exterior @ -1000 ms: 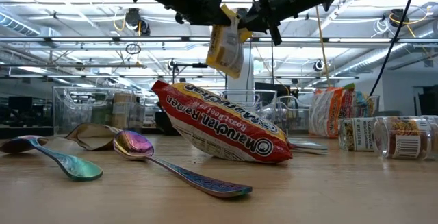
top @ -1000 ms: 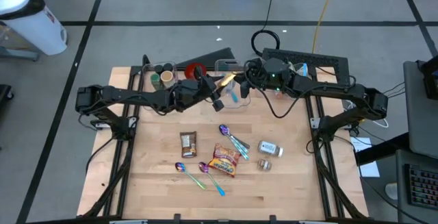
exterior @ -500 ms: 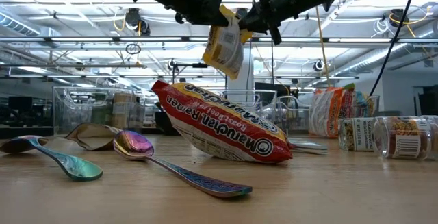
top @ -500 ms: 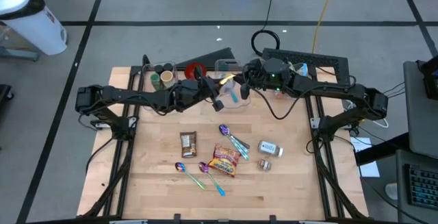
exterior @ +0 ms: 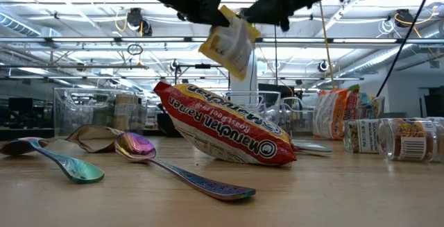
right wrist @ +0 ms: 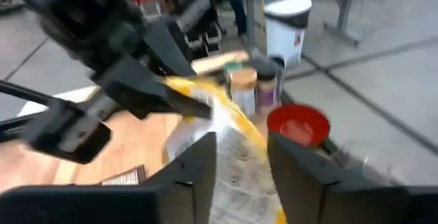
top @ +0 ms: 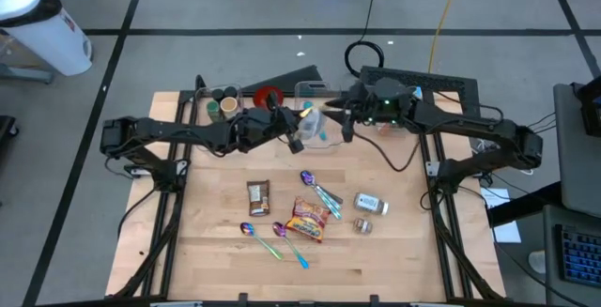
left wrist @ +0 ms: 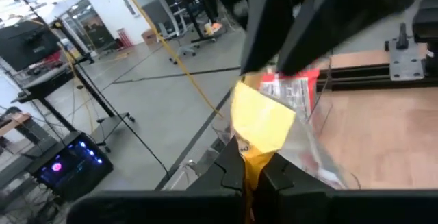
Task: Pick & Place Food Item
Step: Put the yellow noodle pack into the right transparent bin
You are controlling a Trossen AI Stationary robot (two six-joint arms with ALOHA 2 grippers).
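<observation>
Yellow snack packet (exterior: 227,38) held aloft above my table.
My left gripper (top: 299,141) pinches it; my right gripper (top: 344,119) gapes empty beside it.

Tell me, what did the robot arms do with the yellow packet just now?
The right end effector let go of the yellow packet and drew back toward its own side, fingers open. The left end effector had closed on the packet, which swung and tilted. The ramen pack, spoons and jars on the table stayed put.
</observation>
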